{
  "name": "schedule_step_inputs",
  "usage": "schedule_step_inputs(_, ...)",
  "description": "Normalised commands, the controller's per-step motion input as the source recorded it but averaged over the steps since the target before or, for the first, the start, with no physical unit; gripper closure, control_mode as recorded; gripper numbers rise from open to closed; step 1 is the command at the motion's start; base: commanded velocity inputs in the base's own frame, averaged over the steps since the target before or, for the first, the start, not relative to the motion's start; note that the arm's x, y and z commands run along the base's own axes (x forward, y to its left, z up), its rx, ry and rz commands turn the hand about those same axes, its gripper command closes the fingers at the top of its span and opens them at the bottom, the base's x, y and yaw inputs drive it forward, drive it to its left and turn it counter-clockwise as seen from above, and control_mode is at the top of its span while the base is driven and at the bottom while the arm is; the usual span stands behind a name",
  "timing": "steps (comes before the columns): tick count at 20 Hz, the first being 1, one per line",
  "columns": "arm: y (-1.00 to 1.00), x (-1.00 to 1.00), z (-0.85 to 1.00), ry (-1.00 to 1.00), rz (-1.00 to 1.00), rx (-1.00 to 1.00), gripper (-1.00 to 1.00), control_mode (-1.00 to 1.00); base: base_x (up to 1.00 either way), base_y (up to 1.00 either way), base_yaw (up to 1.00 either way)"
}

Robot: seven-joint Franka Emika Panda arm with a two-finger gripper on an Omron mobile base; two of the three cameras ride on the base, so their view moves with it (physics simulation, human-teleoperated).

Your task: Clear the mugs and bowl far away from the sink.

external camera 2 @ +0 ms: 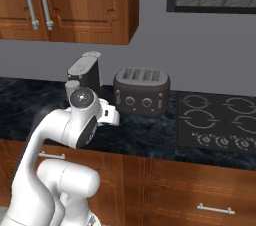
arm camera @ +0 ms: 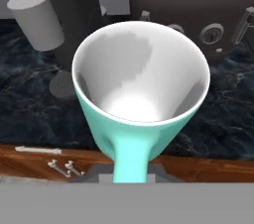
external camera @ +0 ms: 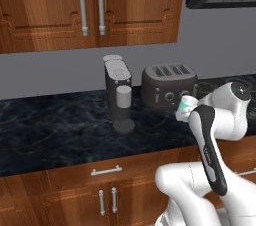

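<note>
A pale teal mug (arm camera: 141,84) with a white inside hangs in the air over the dark counter's front edge. My gripper (arm camera: 130,171) is shut on its handle. The mug's open mouth faces the hand camera, and the mug hides the fingertips. From the left base view the mug (external camera: 186,105) shows just left of my wrist, in front of the toaster. In the right base view, a sliver of teal marks the mug (external camera 2: 101,121) under the white gripper (external camera 2: 110,115). The bowl and the sink are out of view.
A grey coffee machine (external camera: 118,95) and a dark toaster (external camera: 167,86) stand at the back of the black marble counter (external camera: 55,130). A stovetop (external camera 2: 220,120) lies to the right. Wooden wall cabinets (external camera: 90,5) hang above, with drawers below the counter.
</note>
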Motion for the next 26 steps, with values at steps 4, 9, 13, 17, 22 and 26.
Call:
schedule_step_inputs(4,0.00,0.54,-0.19,0.06,0.00,0.00,1.00,-1.00,0.00,0.00,0.00)
schedule_step_inputs(9,0.00,0.44,-0.23,0.09,0.00,0.00,1.00,-1.00,0.00,0.00,0.00)
schedule_step_inputs(13,0.00,0.36,-0.33,0.10,0.00,0.00,1.00,-1.00,0.00,0.00,0.00)
schedule_step_inputs(17,0.02,0.40,-0.32,0.06,0.00,0.00,1.00,-1.00,0.00,0.00,0.00)
schedule_step_inputs(22,0.02,0.42,-0.40,0.00,0.00,-0.01,1.00,-1.00,0.00,0.00,0.00)
schedule_step_inputs(26,0.00,0.36,-0.37,0.00,0.00,-0.01,1.00,-1.00,0.00,0.00,0.00)
